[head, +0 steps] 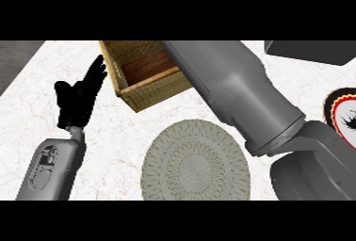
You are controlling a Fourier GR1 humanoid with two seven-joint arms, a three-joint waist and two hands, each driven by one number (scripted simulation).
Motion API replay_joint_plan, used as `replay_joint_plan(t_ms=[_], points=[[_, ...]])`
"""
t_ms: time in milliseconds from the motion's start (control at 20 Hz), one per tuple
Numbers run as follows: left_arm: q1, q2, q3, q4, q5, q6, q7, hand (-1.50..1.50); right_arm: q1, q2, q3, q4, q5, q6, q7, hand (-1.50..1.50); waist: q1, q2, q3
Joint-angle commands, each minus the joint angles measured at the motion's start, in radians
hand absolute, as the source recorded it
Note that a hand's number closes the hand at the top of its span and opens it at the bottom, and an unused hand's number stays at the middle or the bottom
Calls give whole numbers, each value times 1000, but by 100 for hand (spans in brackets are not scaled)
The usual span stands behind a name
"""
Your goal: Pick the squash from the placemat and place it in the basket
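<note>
A round woven grey-green placemat (197, 162) lies on the marble counter at the lower middle, with nothing on it. A wicker basket (149, 89) with a wooden floor stands behind it at the top middle. My right forearm (236, 94) stretches from the lower right over the basket's right side, and the right hand is out of sight past it. No squash shows anywhere. My left hand (80, 96) rests open with fingers up, left of the basket.
A dark plate (342, 115) with a red and white pattern sits at the right edge. A dark grey object (313, 51) shows at the top right. The counter's left edge (21, 66) runs diagonally at the top left.
</note>
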State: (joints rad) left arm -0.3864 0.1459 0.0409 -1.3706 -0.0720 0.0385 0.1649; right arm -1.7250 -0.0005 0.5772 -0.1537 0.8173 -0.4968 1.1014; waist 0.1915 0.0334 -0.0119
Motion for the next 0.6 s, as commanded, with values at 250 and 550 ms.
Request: replay_joint_plan(t_ms=[250,550], points=[[-11,9,16,17,7,-4,-10,0,-24,0,50,-12,2,218,52,150,-7,12,2],[10,15,24,-16,21,-12,-4,0,-31,0,-17,12,-91,381,51,150,-16,0,4]])
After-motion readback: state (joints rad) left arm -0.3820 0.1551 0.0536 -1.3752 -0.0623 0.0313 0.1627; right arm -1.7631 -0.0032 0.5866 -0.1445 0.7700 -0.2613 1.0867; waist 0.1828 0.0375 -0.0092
